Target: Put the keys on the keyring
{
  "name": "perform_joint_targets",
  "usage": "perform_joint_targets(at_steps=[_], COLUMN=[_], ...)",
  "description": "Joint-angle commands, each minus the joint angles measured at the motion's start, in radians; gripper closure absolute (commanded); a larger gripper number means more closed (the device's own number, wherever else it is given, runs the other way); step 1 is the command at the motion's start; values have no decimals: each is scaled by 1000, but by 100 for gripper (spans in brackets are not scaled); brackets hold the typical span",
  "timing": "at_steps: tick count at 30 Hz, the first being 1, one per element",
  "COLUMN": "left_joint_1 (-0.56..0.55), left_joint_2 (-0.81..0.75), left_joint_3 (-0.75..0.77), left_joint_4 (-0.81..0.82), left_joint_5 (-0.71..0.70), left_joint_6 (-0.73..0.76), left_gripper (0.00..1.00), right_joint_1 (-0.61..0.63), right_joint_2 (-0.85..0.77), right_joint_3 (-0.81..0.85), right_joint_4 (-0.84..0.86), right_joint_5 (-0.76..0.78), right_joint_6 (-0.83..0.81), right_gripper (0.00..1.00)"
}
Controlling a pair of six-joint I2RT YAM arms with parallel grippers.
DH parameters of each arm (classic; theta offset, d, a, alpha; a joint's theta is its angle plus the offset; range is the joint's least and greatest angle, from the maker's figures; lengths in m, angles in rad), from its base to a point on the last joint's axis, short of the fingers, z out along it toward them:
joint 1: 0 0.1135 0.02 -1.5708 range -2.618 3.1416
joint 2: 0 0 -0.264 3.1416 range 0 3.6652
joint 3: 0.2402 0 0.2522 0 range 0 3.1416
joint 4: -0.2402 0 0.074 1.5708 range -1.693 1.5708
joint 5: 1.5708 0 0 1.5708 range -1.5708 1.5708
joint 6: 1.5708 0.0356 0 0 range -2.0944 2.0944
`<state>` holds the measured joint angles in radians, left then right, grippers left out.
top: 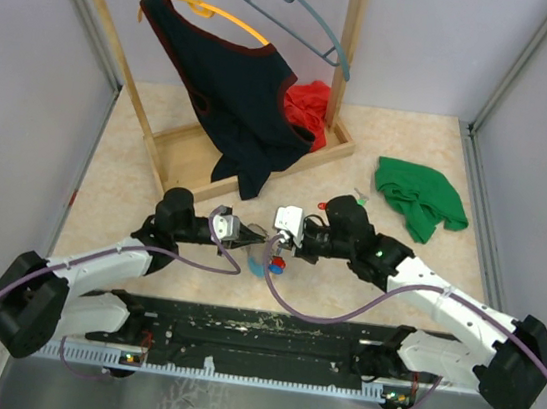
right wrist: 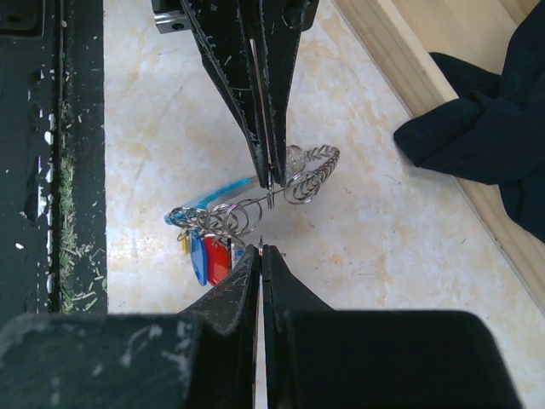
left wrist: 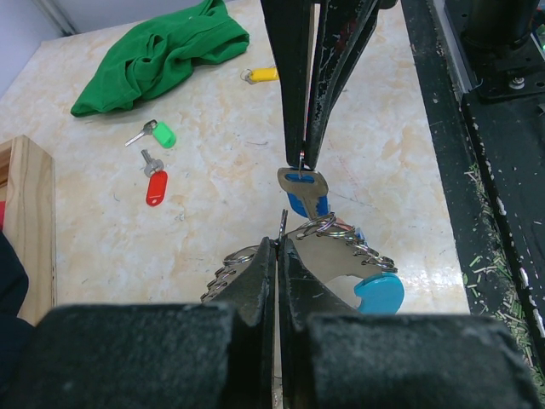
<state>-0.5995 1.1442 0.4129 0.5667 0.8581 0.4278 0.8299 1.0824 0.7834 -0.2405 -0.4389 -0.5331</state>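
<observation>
From above, my left pincer (top: 252, 234) and my right pincer (top: 274, 233) meet tip to tip over the near middle of the table (top: 115, 184), with the keyring (top: 274, 262) dangling just below them. In my left wrist view, my left jaws are pinched tight on the keyring's wire coil. My right pincer reaches in from above, clamped on the blue key (left wrist: 300, 194), whose head seems to touch the coil. The green key (left wrist: 160, 134), red key (left wrist: 154, 184) and yellow key (left wrist: 261, 75) lie loose near the green cloth (left wrist: 162, 51). My right wrist view shows the coil between both tips, with the hung keys (right wrist: 209, 256) beneath. I judge I'm mid-threading. Next, the key's hole must ride onto the wire without either grip slipping.
</observation>
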Motion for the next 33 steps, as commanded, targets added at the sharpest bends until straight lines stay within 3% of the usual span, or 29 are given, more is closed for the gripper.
perform_joint_targets(at_steps=[1,33], left_joint_1=[4,6], left_joint_2=[-3,-21], left_joint_3=[37,32], left_joint_4=[28,61], left_joint_5=[28,28], left_joint_6=[9,-38], left_gripper=[100,100], right_joint_1=[-4,55], right_joint_2=[-11,43], right_joint_3=[58,80], right_joint_4=[28,50], right_joint_5=[-38,38], right_joint_6=[-28,-71], right_gripper=[100,100])
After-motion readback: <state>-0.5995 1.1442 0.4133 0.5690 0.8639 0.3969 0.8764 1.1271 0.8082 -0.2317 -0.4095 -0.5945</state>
